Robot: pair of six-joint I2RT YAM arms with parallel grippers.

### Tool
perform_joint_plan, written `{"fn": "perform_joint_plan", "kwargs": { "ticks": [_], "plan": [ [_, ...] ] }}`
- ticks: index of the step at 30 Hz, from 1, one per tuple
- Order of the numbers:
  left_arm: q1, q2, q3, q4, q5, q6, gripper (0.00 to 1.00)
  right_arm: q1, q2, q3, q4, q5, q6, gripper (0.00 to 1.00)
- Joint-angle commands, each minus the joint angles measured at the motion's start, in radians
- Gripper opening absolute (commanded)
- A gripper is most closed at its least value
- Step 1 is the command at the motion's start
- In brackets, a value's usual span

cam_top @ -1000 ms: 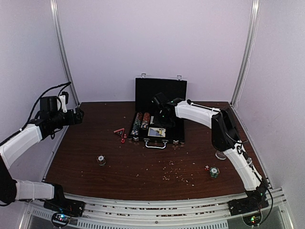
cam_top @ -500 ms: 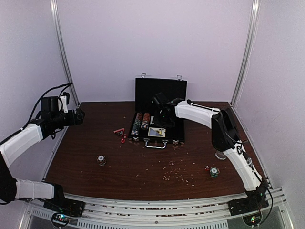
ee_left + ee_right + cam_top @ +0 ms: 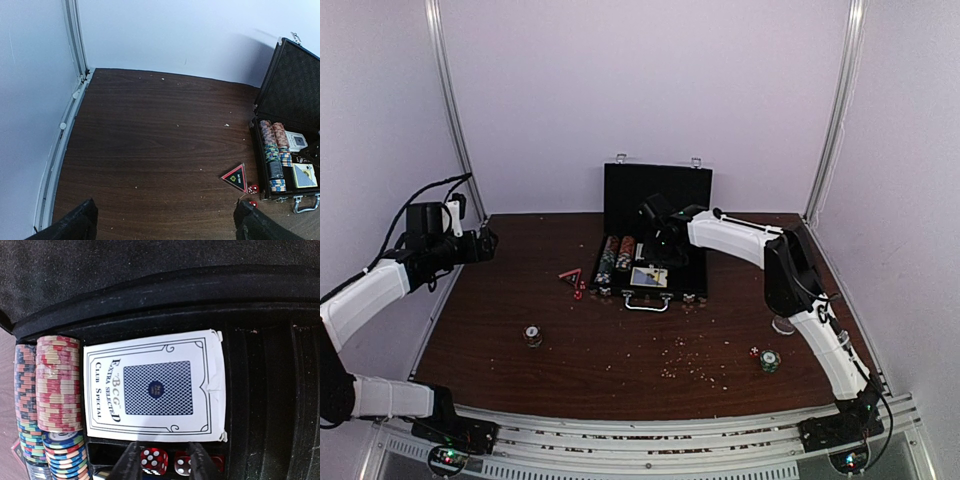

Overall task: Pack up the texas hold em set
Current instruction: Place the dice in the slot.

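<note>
My right pincer hangs low inside the open black case, jaws set narrow with a modest gap between them. In the wrist view a red die lies in that gap, down in a slot of the tray. A second die lies just beside it. I cannot tell whether my fingers touch either one. Just beyond the dice slot a boxed card deck lies flat in its own compartment, blue back up. To its left two rows of striped chips stand on edge in their channels, side by side. The lid stands upright at the back. Another deck lies at the tray's front, near the silver handle.

My left pincer is spread wide, with only table showing between its fingers. It is raised over the table's left side, well apart from the case.

Out on the wood, a black triangular marker and some loose dice lie just left of the case. A small chip stack sits nearer my bases on the left. A green chip stack sits on the right, with a lone die just beside it.
</note>
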Motion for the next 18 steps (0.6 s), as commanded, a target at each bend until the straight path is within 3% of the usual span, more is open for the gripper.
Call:
{"fn": "perform_joint_plan", "kwargs": {
  "ticks": [1,9,18],
  "plan": [
    [-0.006,-0.001,0.016,0.034,-0.004,-0.008,0.98,-0.02,-0.043,-0.009,-0.022,0.004,-0.02,0.37],
    [-0.005,-0.022,0.014,0.016,-0.014,0.0,0.98,-0.026,-0.125,-0.011,0.07,-0.038,-0.024,0.49],
    [-0.005,-0.03,0.01,0.02,-0.014,-0.001,0.98,-0.028,-0.178,-0.069,0.007,0.012,-0.028,0.7]
  ]
}}
